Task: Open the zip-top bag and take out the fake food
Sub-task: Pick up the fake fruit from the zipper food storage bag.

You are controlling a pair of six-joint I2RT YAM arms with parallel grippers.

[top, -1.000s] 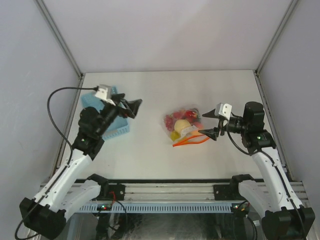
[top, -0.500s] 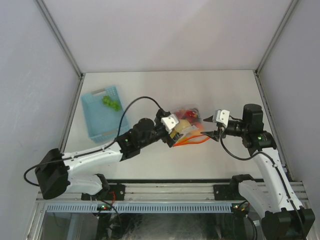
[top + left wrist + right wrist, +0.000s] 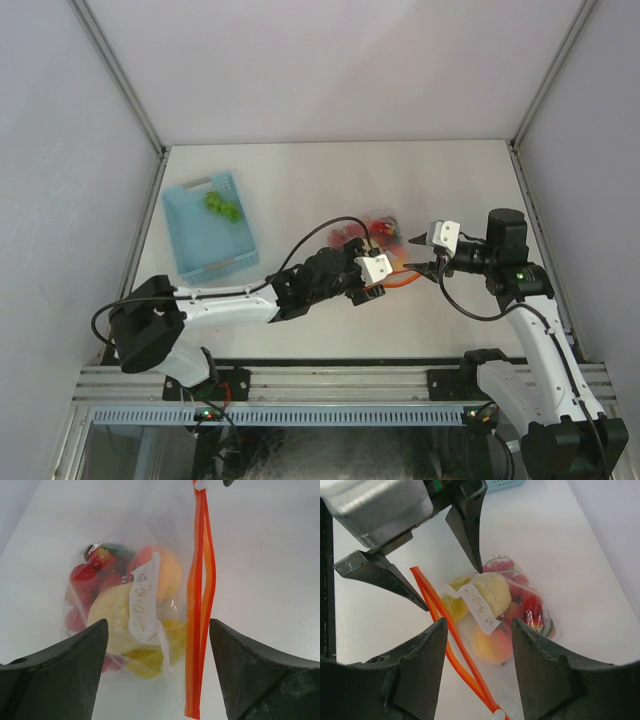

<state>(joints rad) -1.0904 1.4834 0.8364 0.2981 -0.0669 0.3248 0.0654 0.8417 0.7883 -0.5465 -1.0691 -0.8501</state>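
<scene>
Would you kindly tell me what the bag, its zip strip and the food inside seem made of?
The zip-top bag looks like thin clear plastic film: see-through, wrinkled, glinting. Its zip strip seems stiffer opaque orange plastic. The fake food is probably moulded plastic: smooth, evenly coloured, slightly glossy.

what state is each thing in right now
zip-top bag, lying flat, zip strip partly parted
fake food, inside the bag
left end effector, open, straddling the bag
right end effector, open, at the zip's slider end
light-blue basket, holding a green piece
</scene>
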